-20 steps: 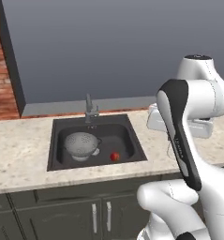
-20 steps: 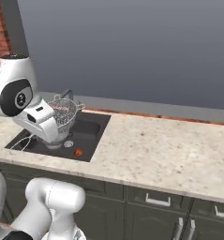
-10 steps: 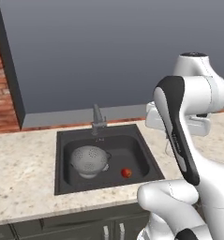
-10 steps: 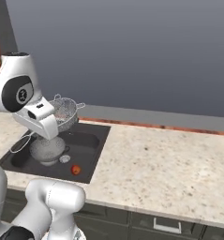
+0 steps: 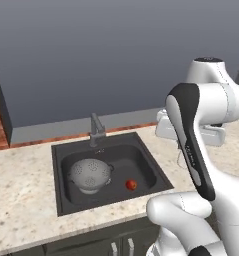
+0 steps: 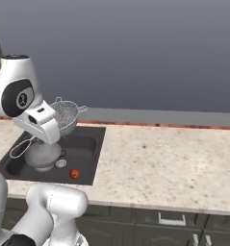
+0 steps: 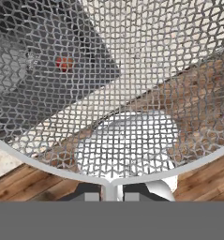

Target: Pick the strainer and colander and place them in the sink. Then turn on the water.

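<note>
My base had rolled closer, so I held the strainer [image 6: 66, 115] clamped by its handle in my gripper [image 7: 108, 194], the sink [image 5: 151, 167] and its colander [image 5: 90, 174] below me, ready for lowering.

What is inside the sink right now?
Inside the sink sits the colander, upright, with a small red ball beside it. The colander covers the sink floor beneath it. The strainer is above the sink's edge, not inside.

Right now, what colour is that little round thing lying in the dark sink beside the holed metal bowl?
Red; the small round object shows best in the left base view, beside the grey perforated colander.
</note>
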{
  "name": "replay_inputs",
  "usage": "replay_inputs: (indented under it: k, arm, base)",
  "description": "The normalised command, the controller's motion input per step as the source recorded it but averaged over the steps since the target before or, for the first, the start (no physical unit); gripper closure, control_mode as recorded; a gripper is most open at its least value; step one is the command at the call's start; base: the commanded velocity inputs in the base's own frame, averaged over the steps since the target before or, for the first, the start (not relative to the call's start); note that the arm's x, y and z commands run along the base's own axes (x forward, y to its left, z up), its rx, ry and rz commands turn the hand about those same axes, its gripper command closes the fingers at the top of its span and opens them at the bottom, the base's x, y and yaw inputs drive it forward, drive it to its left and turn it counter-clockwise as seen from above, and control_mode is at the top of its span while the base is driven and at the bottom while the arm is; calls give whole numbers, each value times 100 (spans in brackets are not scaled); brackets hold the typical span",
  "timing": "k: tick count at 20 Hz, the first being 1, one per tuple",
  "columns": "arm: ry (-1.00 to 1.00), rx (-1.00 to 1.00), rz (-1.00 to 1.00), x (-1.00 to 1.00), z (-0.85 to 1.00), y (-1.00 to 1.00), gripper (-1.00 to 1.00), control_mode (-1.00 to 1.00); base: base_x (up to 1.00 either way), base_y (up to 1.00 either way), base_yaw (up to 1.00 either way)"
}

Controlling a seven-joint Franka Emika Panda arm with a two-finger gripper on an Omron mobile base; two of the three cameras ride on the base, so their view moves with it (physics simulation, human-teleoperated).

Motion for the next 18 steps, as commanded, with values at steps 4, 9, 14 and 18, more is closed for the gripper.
replay_inputs:
  k: [4, 9, 14, 18]
  arm:
    - [0, 0, 0, 0, 0, 0, 100, 100]
    - [0, 0, 0, 0, 0, 0, 100, 100]
    - [0, 0, 0, 0, 0, 0, 100, 100]
    - [0, 0, 0, 0, 0, 0, 100, 100]
  base:
    - [10, 77, -9]
    - [5, -9, 17]
    - [29, 39, 12]
    - [64, 91, 1]
